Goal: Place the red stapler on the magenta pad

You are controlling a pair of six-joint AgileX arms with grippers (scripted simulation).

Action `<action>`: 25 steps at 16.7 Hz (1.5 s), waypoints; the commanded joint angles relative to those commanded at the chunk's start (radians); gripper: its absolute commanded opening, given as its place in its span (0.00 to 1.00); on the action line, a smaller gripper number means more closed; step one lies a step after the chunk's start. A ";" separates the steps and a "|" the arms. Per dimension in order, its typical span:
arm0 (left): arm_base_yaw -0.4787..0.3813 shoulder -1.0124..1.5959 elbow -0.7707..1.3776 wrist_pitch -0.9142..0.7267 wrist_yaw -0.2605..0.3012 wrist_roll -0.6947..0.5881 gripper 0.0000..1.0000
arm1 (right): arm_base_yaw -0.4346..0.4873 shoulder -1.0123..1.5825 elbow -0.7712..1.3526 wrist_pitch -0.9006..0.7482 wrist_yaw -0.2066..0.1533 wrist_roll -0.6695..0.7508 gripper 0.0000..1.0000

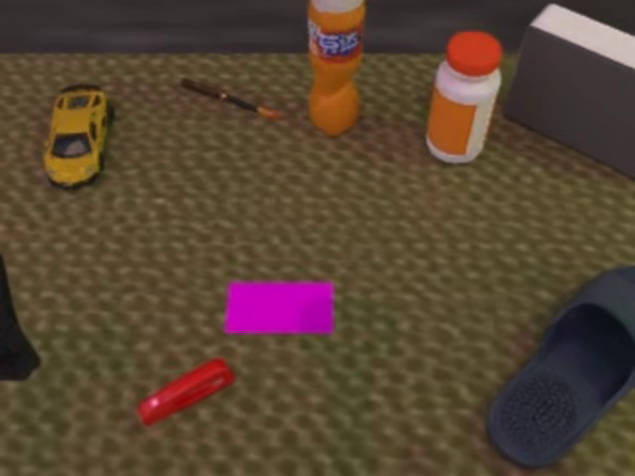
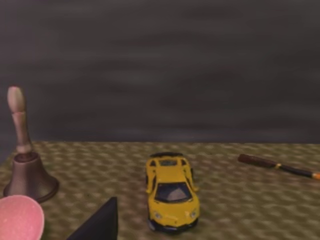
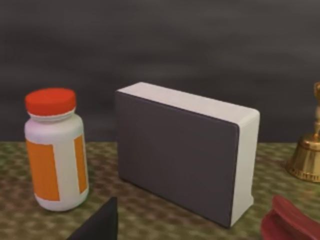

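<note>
The red stapler (image 1: 186, 391) lies at an angle on the woven mat, front left of the table's middle. The magenta pad (image 1: 279, 307) lies flat just behind it and to its right, with a small gap between them and nothing on it. Neither shows in the wrist views. My left arm (image 1: 12, 332) is a black shape at the table's left edge, well left of the stapler. One black finger (image 2: 102, 222) of its gripper shows, off to one side, holding nothing. My right arm is outside the top view. One finger (image 3: 102, 222) of its gripper shows likewise, empty.
At the back stand a yellow toy car (image 1: 76, 134), a thin brush (image 1: 230, 98), an orange soda bottle (image 1: 335, 64), a red-capped white bottle (image 1: 463, 96) and a grey box (image 1: 580, 84). A dark slipper (image 1: 571, 372) lies front right. A bronze bell (image 2: 27, 165) shows in the left wrist view.
</note>
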 joint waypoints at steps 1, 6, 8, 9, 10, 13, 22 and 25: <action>0.000 0.000 0.000 0.000 0.000 0.000 1.00 | 0.000 0.000 0.000 0.000 0.000 0.000 1.00; -0.044 0.107 0.096 -0.082 0.002 0.039 1.00 | 0.000 0.000 0.000 0.000 0.000 0.000 1.00; -0.084 0.224 0.187 -0.162 0.001 0.077 1.00 | 0.000 0.000 0.000 0.000 0.000 0.000 1.00; -0.107 0.299 0.240 -0.210 0.000 0.100 1.00 | 0.000 0.000 0.000 0.000 0.000 0.000 1.00; -0.132 0.384 0.297 -0.262 -0.001 0.125 1.00 | 0.000 0.000 0.000 0.000 0.000 0.000 1.00; -0.214 0.683 0.477 -0.434 -0.003 0.206 1.00 | 0.000 0.000 0.000 0.000 0.000 0.000 1.00; -0.449 1.470 0.973 -0.907 -0.002 0.431 1.00 | 0.000 0.000 0.000 0.000 0.000 0.000 1.00; -0.494 1.614 1.079 -0.992 -0.002 0.474 1.00 | 0.000 0.000 0.000 0.000 0.000 0.000 1.00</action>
